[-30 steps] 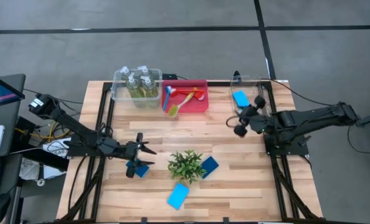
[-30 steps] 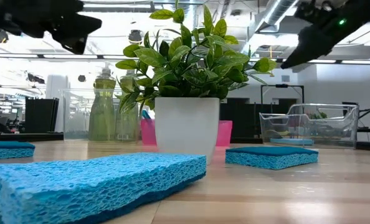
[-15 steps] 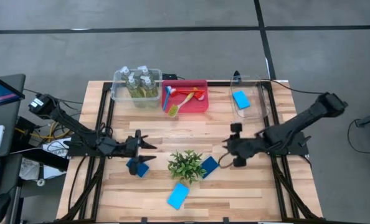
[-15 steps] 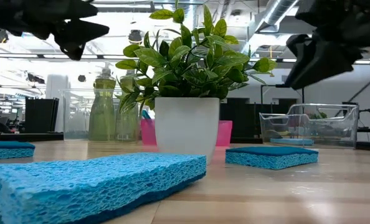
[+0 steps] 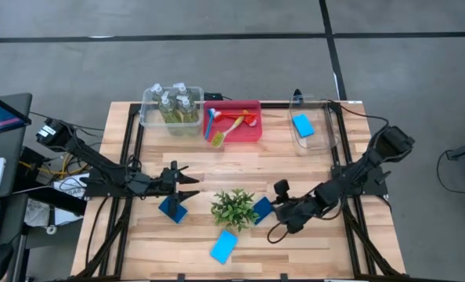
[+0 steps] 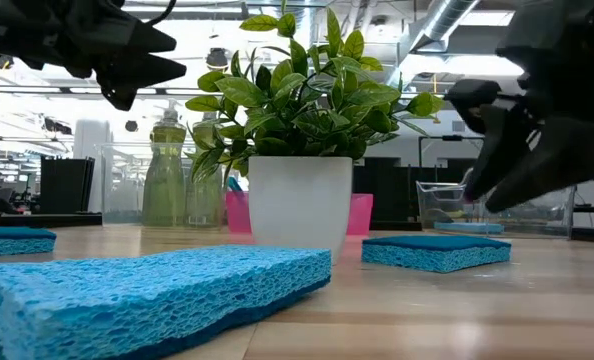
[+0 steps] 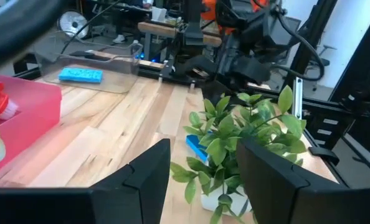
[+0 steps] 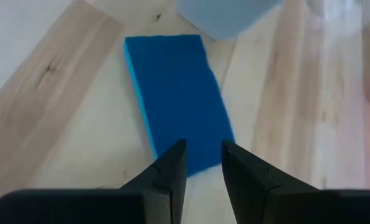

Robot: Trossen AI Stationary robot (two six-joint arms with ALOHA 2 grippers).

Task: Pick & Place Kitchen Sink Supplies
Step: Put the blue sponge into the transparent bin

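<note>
The right tool [image 8: 202,163] hangs directly above the dark-blue sponge [image 8: 175,99] beside the plant [image 5: 232,207], fingers slightly parted, grasping nothing, sponge flat on the table [image 5: 311,168].

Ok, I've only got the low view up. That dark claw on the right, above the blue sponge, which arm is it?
Observer: That's the right claw. From above, it sits just right of the dark-blue sponge beside the plant.
Operator: Is it lined up on that sponge?
Observer: Yes. Its wrist view shows the sponge straight ahead, with the fingers slightly apart and nothing between them.
Operator: And what's in the red bin behind the plant?
Observer: It holds the brushes, propped up in the red bin.
</note>
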